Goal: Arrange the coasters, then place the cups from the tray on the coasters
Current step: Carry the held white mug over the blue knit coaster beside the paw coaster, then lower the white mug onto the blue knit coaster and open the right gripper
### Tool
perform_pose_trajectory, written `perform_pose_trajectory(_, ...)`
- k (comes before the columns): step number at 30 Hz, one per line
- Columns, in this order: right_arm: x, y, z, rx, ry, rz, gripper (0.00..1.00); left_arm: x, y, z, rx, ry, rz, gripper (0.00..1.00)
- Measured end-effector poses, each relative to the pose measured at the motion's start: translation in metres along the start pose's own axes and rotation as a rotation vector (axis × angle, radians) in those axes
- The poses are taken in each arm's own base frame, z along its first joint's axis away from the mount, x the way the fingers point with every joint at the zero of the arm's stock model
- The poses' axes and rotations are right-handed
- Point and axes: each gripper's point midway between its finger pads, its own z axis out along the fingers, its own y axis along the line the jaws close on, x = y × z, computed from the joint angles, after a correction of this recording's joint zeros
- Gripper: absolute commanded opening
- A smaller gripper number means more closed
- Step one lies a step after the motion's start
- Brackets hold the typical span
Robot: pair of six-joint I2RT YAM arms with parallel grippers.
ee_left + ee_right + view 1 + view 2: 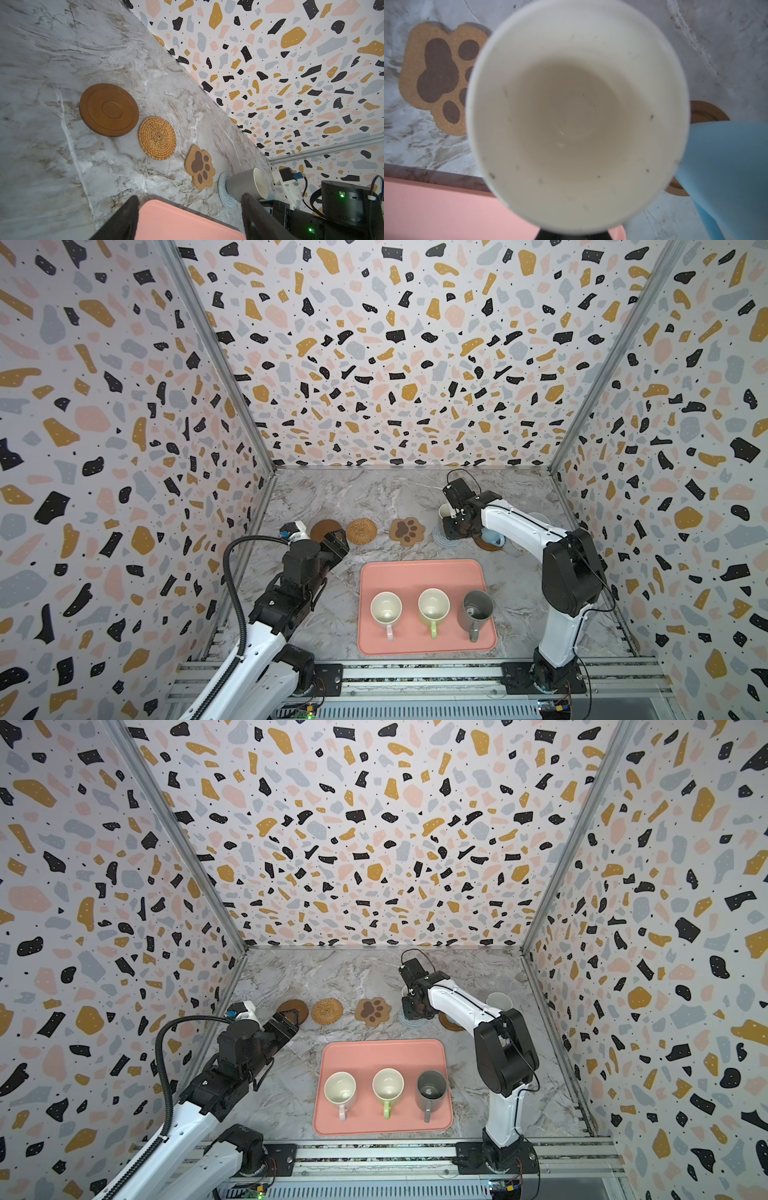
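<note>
The left wrist view best shows the grey-beige mug [241, 184] standing on the grey-blue crochet coaster [222, 188], just beyond the far edge of the tray [424, 572]. In both top views the right end effector [452, 527] largely covers both. The right arm reaches past the tray with its wrist bent downward, jaws closed on the mug. The left end effector [337, 542] hovers left of the tray's far corner, wide open and empty.

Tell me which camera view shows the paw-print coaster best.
The left wrist view: the paw-print coaster lies whole, close and sharp. Both top views show it whole but small. The right wrist view shows it near, but the mug hides one edge.
</note>
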Motion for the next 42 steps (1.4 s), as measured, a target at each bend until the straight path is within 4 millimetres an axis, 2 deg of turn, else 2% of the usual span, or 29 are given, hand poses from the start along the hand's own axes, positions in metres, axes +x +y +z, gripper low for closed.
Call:
perform_pose_trajectory(30, 0.0072, 0.0021, 0.0029, 0.011, 0.026, 0.018, 0.14, 0.0034, 0.0045, -0.0001, -0.005, 0.004, -0.001, 0.78)
perform_pose_trajectory(42, 0.0074, 0.0052, 0.0028, 0.011, 0.022, 0.021, 0.23, 0.0030, 0.0041, -0.0007, -0.003, 0.002, -0.002, 0.79)
